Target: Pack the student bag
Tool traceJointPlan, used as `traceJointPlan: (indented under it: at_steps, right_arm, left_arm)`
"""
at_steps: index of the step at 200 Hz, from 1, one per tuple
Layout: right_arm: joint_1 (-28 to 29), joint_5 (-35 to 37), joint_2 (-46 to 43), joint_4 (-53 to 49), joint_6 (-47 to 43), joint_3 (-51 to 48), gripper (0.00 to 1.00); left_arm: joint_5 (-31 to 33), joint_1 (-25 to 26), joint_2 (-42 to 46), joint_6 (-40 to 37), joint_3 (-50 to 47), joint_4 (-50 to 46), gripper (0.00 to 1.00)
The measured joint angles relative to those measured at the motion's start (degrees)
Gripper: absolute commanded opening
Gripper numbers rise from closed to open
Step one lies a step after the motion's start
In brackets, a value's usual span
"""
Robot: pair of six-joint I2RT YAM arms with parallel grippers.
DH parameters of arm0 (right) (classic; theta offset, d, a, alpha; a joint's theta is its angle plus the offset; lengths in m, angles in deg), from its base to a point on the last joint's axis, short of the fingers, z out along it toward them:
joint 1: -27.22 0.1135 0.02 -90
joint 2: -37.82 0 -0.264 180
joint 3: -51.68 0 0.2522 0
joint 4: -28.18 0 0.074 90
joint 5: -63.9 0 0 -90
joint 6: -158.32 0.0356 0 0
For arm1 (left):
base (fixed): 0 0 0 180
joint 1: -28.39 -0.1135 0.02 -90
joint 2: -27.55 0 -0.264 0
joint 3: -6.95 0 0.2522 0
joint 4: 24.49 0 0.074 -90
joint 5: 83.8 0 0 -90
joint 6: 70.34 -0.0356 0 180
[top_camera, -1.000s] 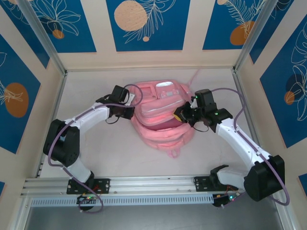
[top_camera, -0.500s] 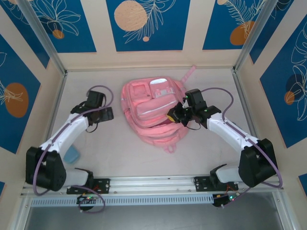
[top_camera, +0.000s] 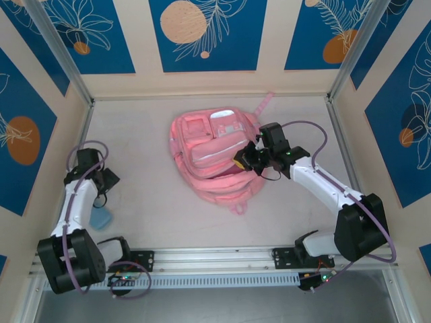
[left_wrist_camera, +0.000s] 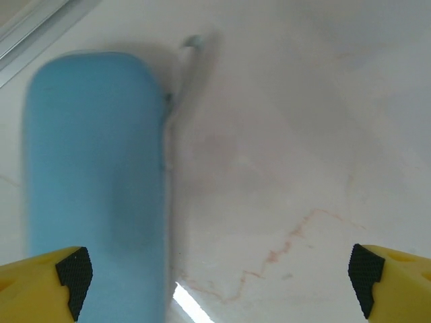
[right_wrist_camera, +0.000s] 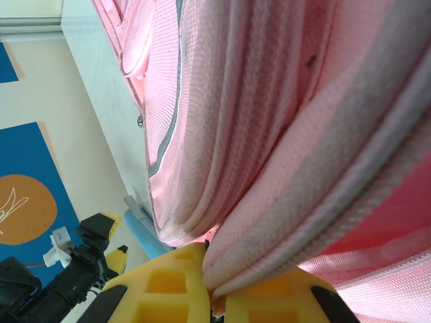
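We see a pale marbled table (top_camera: 161, 208), blue-flowered walls (top_camera: 202, 37), our right gripper (top_camera: 248, 160) pinching the student bag (top_camera: 205, 151) rim, our left gripper (left_wrist_camera: 219, 276) spread wide by near-left blue pouch (left_wrist_camera: 94, 175)

The student bag (top_camera: 212, 158) is a large, soft pink fabric backpack lying flat on the table (top_camera: 148, 195), just toward 12 o'clock of its middle. Its front faces up, with several zip pockets and pale reflective strips (top_camera: 217, 152) running across it. A pink strap (top_camera: 264, 104) trails off from its 1 o'clock corner and a small loop (top_camera: 239, 207) pokes out at its 5 o'clock end. At its 3 o'clock side a piped fabric rim (right_wrist_camera: 269, 222) is pinched between the fingers of the right gripper (top_camera: 244, 161), and the padded layers bunch in folds there.
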Motion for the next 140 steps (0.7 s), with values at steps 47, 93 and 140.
traceJointPlan:
  at_steps: [47,93,140]
  right_arm:
    - [0.4,0.3,0.2,-0.6,-0.2,1.0,0.00]
    - [0.8,0.7,0.7,-1.4,-0.2,1.3,0.00]
    - [0.9,1.0,0.7,-1.6,-0.2,1.3,0.00]
  left_arm:
    - [-2.1,-8.6,1.7,1.9,-3.9,1.5,0.99]
    - [-3.9,-10.4,-1.6,2.7,-6.8,4.0,1.00]
    - [-4.7,-10.7,-5.2,2.1,-6.9,5.7,0.98]
